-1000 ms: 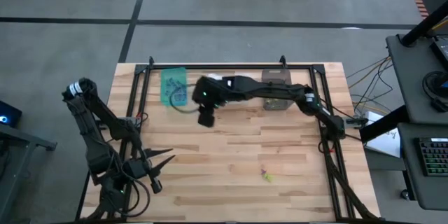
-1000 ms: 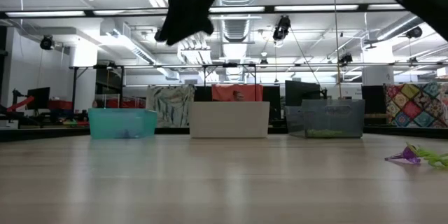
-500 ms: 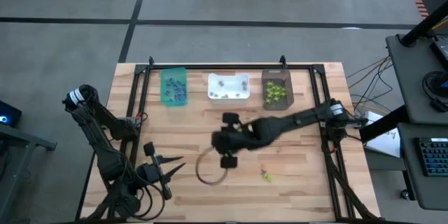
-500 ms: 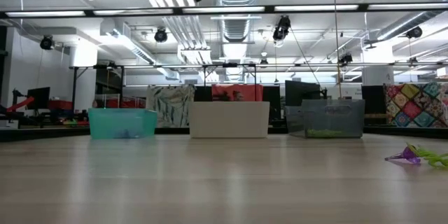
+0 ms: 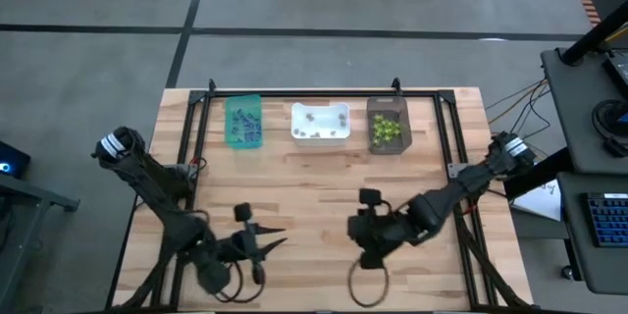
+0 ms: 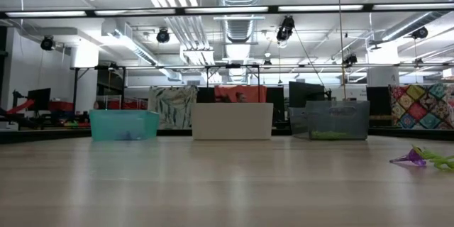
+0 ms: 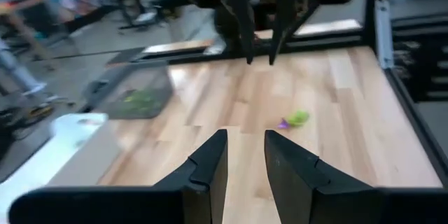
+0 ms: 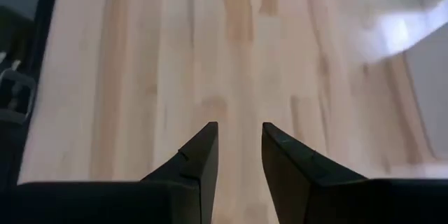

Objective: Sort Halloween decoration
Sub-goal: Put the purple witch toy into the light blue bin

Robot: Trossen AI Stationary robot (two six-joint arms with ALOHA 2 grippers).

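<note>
- Right gripper [image 5: 365,245] hangs over the near-centre of the tabletop [image 5: 324,172], arm reaching in from the right edge. Wrist view: fingers [image 8: 199,157] stand a narrow gap apart, bare wood between them, nothing held.
- Left gripper [image 5: 263,245] sits over the near-left part of the tabletop, tips pointing across at the right gripper. Fingers [image 7: 210,164] a narrow gap apart, empty.
- The two grippers are near each other, not touching; the left wrist view shows the right gripper [image 7: 259,52] straight ahead, fingers pointing down.
- Loose Halloween decoration: one small lime-green and purple trinket [image 7: 294,119] lies on the wood beneath the right gripper. In the high view it is hidden under the right arm. The low view shows it [image 6: 422,158] flat on the wood at the right edge of the picture.
- Teal bin [image 5: 243,122], white bin [image 5: 321,123], dark brown bin [image 5: 388,126] stand in a row along the far edge, well beyond both grippers.
- Teal bin holds dark purplish bits; white bin holds a few pale bits; brown bin holds lime-green pieces [image 5: 386,130].
- A loop of dark cable [image 5: 368,285] hangs below the right gripper at the near edge.
</note>
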